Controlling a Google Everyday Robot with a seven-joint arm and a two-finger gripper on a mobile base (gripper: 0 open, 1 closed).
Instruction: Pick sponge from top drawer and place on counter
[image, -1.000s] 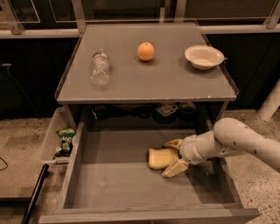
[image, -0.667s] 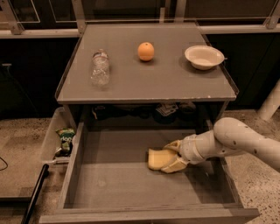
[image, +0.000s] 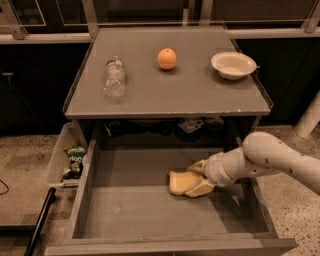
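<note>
The pale yellow sponge (image: 179, 181) lies in the open grey top drawer (image: 125, 210), right of its middle. My gripper (image: 196, 178) comes in from the right on the white arm. Its two yellowish fingers (image: 200, 189) are closed around the sponge's right end, down at the drawer floor. The grey counter (image: 170, 95) is above the drawer, its front edge slightly chipped.
On the counter stand a clear plastic bottle (image: 114, 77) on its side at the left, an orange (image: 167, 58) in the middle and a white bowl (image: 233, 65) at the right. A clear bin with a green packet (image: 75, 159) hangs left of the drawer.
The fingers were spread beside the sponge's right end a second ago; they have since closed onto it. The sponge has barely shifted.
</note>
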